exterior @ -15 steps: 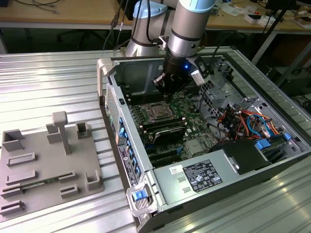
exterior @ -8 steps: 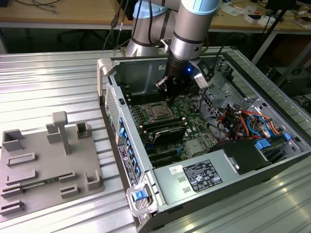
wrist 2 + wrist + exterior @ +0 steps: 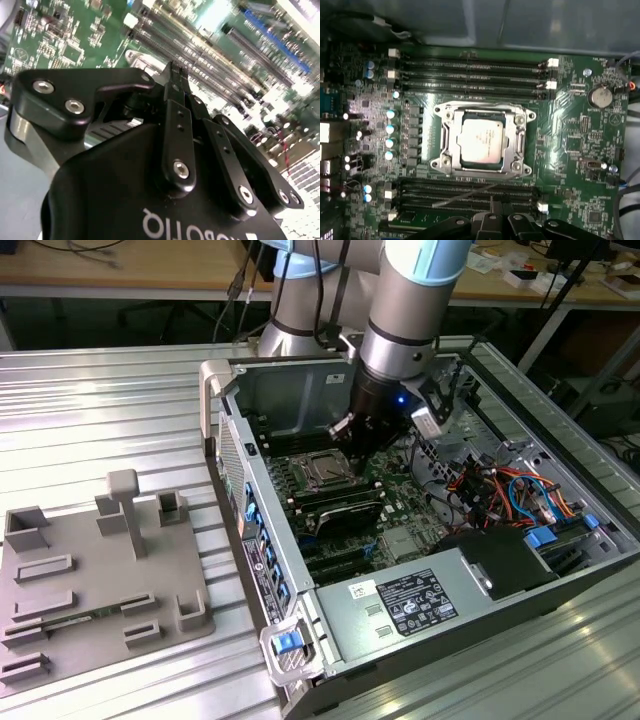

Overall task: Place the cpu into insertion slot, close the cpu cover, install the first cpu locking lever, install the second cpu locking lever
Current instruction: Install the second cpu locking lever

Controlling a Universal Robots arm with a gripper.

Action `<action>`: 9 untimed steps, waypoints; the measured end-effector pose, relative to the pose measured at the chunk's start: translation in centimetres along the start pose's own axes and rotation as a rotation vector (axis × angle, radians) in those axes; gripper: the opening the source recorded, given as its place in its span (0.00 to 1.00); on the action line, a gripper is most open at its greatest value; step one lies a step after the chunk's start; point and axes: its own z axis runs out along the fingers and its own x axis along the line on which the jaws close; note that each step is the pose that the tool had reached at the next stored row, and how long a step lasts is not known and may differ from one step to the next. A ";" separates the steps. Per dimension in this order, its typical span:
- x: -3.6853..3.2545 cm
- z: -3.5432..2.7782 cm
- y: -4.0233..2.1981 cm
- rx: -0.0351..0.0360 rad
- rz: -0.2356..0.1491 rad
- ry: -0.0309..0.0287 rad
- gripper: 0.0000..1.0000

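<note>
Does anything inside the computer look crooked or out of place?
One thing: a thin metal lever lies slanted across the black memory slots beside the cpu cover, not tucked along the frame. The cpu sits flat and square under the cover.

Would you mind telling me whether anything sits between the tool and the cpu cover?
The thin metal lever does. In the first wrist view the tool hangs beside the cpu cover, with the slanted lever and memory slots lying between them.
</note>
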 end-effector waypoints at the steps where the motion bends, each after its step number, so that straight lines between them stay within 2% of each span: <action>1: 0.03 0.01 -0.15 -0.0128 0.000 -0.0008 0.11; 2: 0.08 0.03 -0.30 -0.0384 0.001 -0.0026 0.11; 3: 0.12 0.04 -0.35 -0.0468 0.001 -0.0031 0.11; 4: 0.21 0.05 -0.41 -0.0523 0.002 -0.0032 0.11; 6: 0.73 0.20 -0.53 -0.0547 0.002 -0.0031 0.11; 7: 1.22 0.28 -0.55 -0.0546 0.002 -0.0031 0.11; 9: 1.94 0.39 -0.55 -0.0551 0.002 -0.0002 0.11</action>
